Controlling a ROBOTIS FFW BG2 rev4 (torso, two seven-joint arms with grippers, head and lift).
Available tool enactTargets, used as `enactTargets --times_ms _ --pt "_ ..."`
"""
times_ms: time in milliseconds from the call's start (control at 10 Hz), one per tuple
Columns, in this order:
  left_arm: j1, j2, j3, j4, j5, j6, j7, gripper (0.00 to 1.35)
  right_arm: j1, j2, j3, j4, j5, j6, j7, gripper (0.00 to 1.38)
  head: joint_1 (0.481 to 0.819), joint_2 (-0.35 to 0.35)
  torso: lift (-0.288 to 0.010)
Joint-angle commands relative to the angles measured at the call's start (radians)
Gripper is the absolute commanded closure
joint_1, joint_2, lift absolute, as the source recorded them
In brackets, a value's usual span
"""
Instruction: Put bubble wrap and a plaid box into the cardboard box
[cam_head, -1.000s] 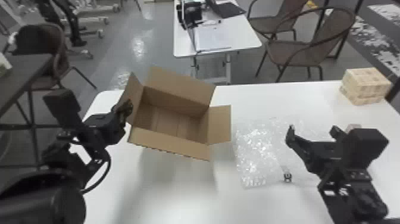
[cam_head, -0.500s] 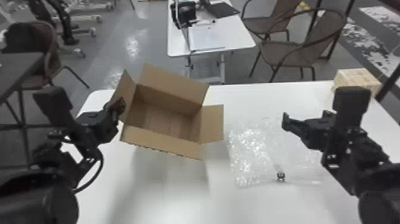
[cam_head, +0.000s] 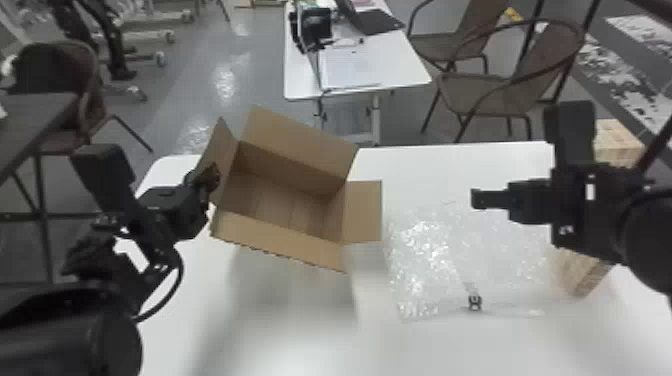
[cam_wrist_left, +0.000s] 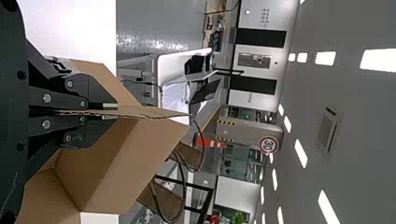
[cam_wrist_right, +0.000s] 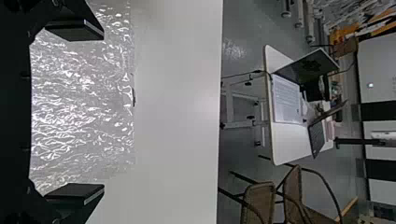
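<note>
Your left gripper (cam_head: 214, 176) has its two fingers closed on one flap, the left-hand flap of the cardboard box (cam_head: 285, 250). Your right gripper (cam_head: 480, 199) has its two fingers set wide apart; one sheet of bubble wrap (cam_head: 425, 265) lies on the table beyond and between them in the right wrist view.

Left arm pose: it enters at the lower left corner of the head view, bends at the wrist, and points its fingers inward at the box. Right arm pose: it enters from the right edge, roughly level, fingers pointing left.

From the left fingers, the one cardboard box extends to the right, with four flaps spread and its opening visible to you. From the right fingers, the wrap spreads below and to both sides; one small dark item (cam_head: 474, 302) sits at its near edge. Two plaid boxes are visible to the right of these fingers: the near box (cam_head: 582, 274) adjoins the wrap, the far box (cam_head: 617, 142) is partly behind the arm.

Further outward, you have one white worktable (cam_head: 450, 345), then a second white table (cam_head: 357, 65) and three chairs.
</note>
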Motion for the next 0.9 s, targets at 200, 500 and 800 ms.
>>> enactTargets --times_ms 200,500,800 --pt "-0.006 0.002 -0.015 0.001 -0.012 0.002 0.005 1.22 -0.095 0.057 0.010 0.027 0.154 0.236 -0.001 0.14 0.679 0.077 -0.110" --pt "-0.004 0.005 -0.018 0.001 -0.012 0.000 0.005 1.22 -0.123 0.042 0.039 0.182 0.106 0.200 0.014 0.14 0.695 0.068 -0.110" --pt "-0.004 0.006 -0.025 0.004 -0.019 -0.003 0.005 1.22 -0.163 0.045 0.066 0.311 0.096 0.166 0.064 0.14 0.695 0.082 -0.110"
